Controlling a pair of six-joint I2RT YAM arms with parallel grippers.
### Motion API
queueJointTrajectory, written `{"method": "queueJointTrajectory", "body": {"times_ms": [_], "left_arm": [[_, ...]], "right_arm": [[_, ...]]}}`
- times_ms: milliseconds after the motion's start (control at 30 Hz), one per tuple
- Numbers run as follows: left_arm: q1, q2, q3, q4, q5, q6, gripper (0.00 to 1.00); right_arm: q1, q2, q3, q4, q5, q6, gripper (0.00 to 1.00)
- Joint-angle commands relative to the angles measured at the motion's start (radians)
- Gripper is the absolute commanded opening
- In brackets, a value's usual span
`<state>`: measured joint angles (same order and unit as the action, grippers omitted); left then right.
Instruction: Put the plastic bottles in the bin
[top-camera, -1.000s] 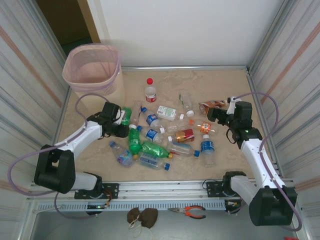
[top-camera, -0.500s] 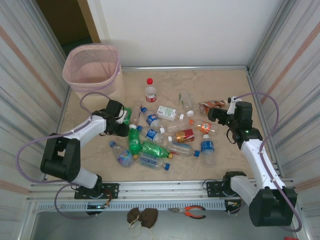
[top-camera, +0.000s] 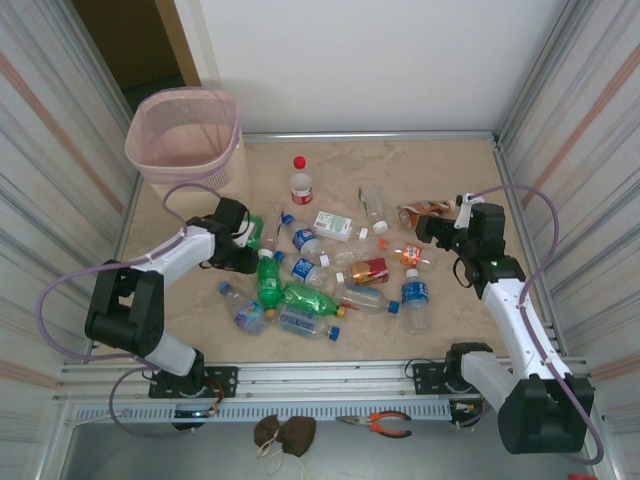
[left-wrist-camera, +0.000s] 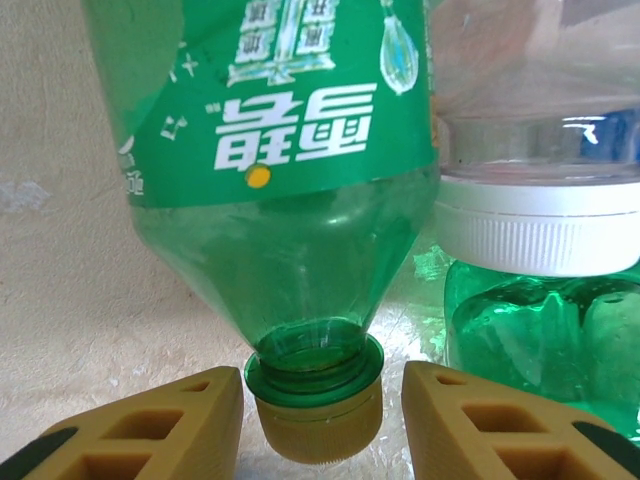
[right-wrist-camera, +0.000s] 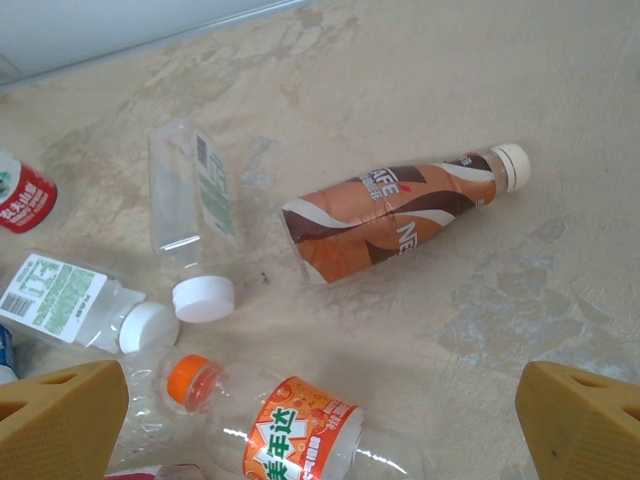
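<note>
Comparing with a second back, the main change is the left arm (top-camera: 180, 250): its lower links have swung up off the near rail and closer to the table, while the wrist stayed by the heap. The right arm (top-camera: 505, 290) and all the bottles sit where they were. The tan marbled table (top-camera: 450, 170) is boxed in by ribbed side walls and a white back wall, with free floor along the far strip and along the near edge. The pale pink tapered bin (top-camera: 185, 125) stands in the far left corner with its thin liner showing inside. The plastic bottles (top-camera: 368, 271) all lie scattered mid-table, the leftmost green one close to it. The left gripper (left-wrist-camera: 322, 385) sits low at the heap's left edge, jaws narrowed either side of the yellow cap (left-wrist-camera: 320, 430) of a green labelled soda bottle (left-wrist-camera: 290, 200). There's a sliver of gap at the right finger, so it's not pinching it. The right gripper (right-wrist-camera: 322, 390) hovers spread wide over a clear bottle with an orange cap and orange label (right-wrist-camera: 300, 440), near a brown-and-orange wrapped bottle (right-wrist-camera: 395, 215) lying on bare table.
</note>
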<state>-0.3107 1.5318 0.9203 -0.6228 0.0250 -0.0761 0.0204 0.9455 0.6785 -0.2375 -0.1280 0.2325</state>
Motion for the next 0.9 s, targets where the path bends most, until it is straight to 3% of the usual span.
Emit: {"method": "queueJointTrajectory", "body": {"times_ms": [0, 500, 867], "left_arm": [[-0.006, 0.023, 0.026, -0.050, 0.013, -0.008, 0.46], [-0.005, 0.022, 0.037, -0.065, 0.009, -0.005, 0.31], [-0.010, -0.244, 0.032, -0.212, 0.010, -0.033, 0.26]], "right_arm": [[0.003, -0.029, 0.013, -0.007, 0.007, 0.021, 0.98], [0.004, -0.051, 0.012, -0.012, 0.019, 0.019, 0.98], [0.003, -0.074, 0.022, -0.021, 0.017, 0.021, 0.99]]}}
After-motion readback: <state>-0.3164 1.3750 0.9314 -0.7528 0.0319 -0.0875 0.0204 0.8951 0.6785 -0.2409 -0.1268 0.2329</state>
